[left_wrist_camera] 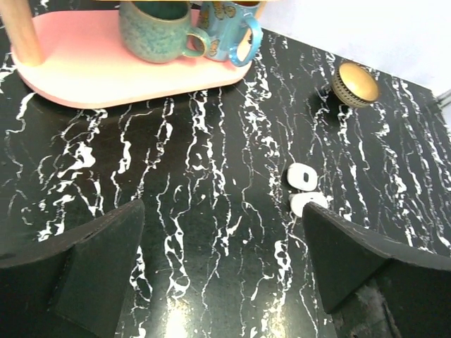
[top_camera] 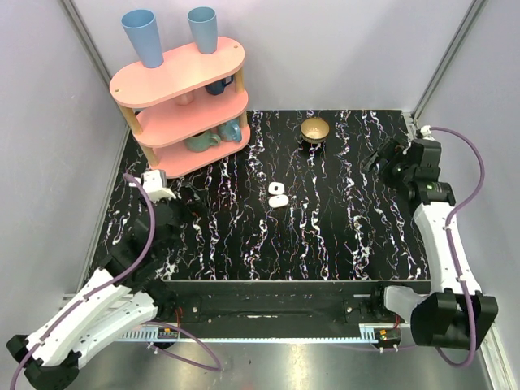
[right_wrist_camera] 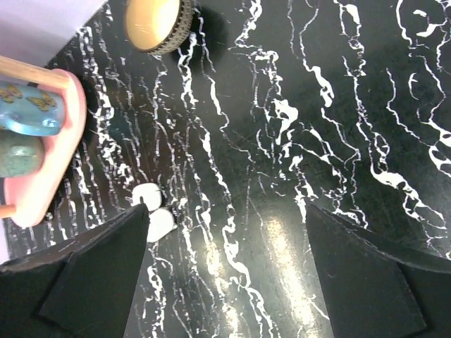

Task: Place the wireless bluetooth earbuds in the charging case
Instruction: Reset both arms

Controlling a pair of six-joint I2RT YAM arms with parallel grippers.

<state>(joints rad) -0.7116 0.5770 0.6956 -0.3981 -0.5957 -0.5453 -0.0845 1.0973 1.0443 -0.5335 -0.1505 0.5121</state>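
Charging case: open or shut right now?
Looks open: the charging case lies as two white halves side by side, touching. Whether the earbuds sit inside is too small to tell.

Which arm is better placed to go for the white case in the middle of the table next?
Probably left. The left gripper is open and level with the charging case, which its wrist view shows partly hidden by a finger; the right gripper is open too, but sits farther back on the table.

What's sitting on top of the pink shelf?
Two tall blue cups stand on the top board of the pink shelf. Below it, mugs sit on the lower tiers, largely hidden from above by the boards.
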